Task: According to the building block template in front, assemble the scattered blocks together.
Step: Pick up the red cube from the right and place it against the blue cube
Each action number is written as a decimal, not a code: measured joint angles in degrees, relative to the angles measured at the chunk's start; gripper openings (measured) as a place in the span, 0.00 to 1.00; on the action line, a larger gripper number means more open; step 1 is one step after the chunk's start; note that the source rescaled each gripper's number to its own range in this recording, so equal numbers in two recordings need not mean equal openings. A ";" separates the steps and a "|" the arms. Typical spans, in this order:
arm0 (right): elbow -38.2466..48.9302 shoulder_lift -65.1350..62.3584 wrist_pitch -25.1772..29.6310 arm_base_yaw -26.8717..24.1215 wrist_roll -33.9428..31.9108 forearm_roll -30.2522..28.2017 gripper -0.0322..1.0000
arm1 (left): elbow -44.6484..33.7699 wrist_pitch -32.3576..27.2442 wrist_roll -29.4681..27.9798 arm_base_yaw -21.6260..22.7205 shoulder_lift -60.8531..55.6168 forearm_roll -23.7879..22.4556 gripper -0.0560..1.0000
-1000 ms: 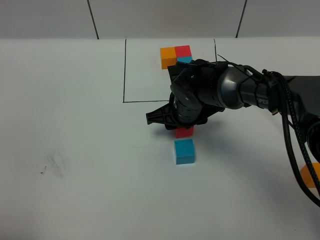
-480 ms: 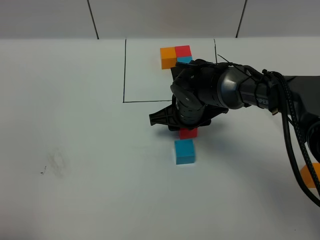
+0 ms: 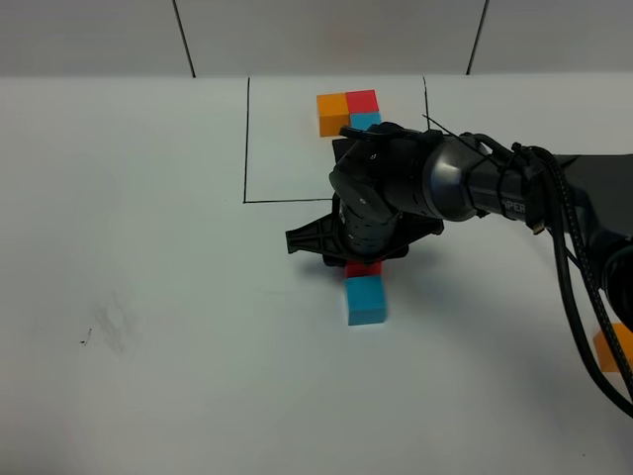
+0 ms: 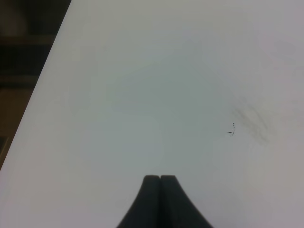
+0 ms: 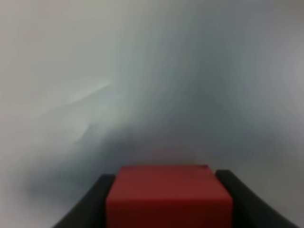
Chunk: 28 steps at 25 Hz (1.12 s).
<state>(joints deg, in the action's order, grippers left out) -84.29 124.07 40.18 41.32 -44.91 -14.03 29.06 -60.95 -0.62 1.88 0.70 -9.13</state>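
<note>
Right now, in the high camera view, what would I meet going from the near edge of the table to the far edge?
Nearest first: loose orange cube → loose blue cube → red cube → building block template.

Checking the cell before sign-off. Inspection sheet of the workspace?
Surface: white table; faint smudge on its left part.
Job's things: template inside the black outline; red block in the right gripper, next to the blue block on its template side, contact unclear; orange block at the right edge, partly behind cables.
Clutter: nothing seen.
Grippers: left gripper shut, empty, over bare table; right gripper shut on the red block.
Cables: black cable bundle along the right arm.
Surroundings: pale wall panels with dark seams.
</note>
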 joint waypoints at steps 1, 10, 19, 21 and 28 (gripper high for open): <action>0.00 0.00 0.16 0.01 0.00 0.00 0.45 | 0.00 0.00 0.00 0.00 0.00 0.00 0.05; 0.00 0.00 1.74 0.06 -1.30 -1.05 0.45 | 0.00 0.00 0.00 0.00 0.00 0.00 0.05; 0.00 0.00 2.90 0.33 -2.97 -1.05 0.45 | 0.00 -0.05 0.00 0.00 0.00 0.00 0.05; 0.00 0.00 2.90 0.84 -3.20 -0.72 0.45 | 0.00 -0.05 0.00 0.00 0.00 0.00 0.05; 0.00 0.00 2.80 1.77 -3.77 1.42 0.45 | 0.00 -0.05 0.00 0.00 0.00 0.00 0.05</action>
<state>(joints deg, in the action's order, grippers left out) -84.29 124.07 42.98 43.09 -48.68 -12.61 29.06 -61.00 -0.61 1.88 0.70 -9.13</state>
